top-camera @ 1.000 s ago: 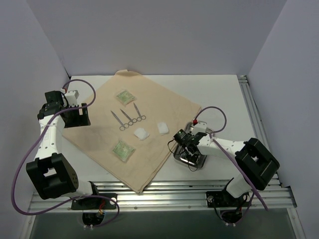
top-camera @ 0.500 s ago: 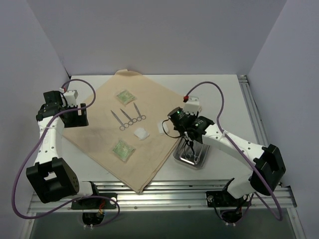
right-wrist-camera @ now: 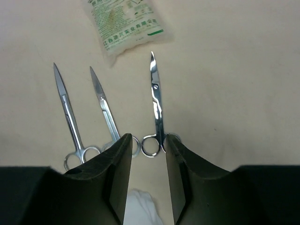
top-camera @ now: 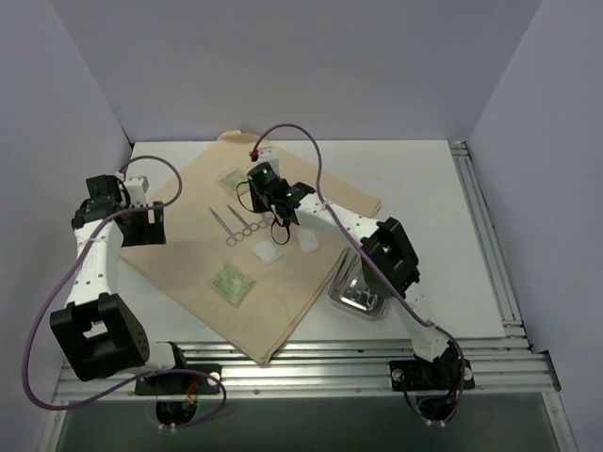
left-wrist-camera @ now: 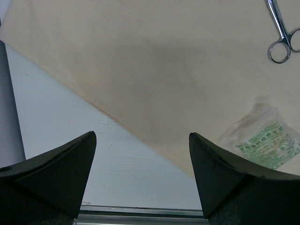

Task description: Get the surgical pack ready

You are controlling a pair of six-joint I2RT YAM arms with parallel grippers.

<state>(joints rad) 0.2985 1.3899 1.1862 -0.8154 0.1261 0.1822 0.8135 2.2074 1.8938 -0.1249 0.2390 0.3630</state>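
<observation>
Tan cloth sheet (top-camera: 179, 259) covers the left and middle of the white table (top-camera: 424, 188). Just beside its right edge sits the steel tray (top-camera: 335, 294), which the right arm (top-camera: 377, 245) crosses and partly hides from us. On the cloth lie one green packet (top-camera: 232, 281), another green packet (right-wrist-camera: 126, 21), two gauze pads (top-camera: 267, 252) and three pairs of scissors. The right gripper (right-wrist-camera: 147, 138) hangs over the rightmost scissors' rings, jaws narrowly parted, holding nothing. The left gripper (left-wrist-camera: 140, 140) gapes wide above the cloth's left edge.
</observation>
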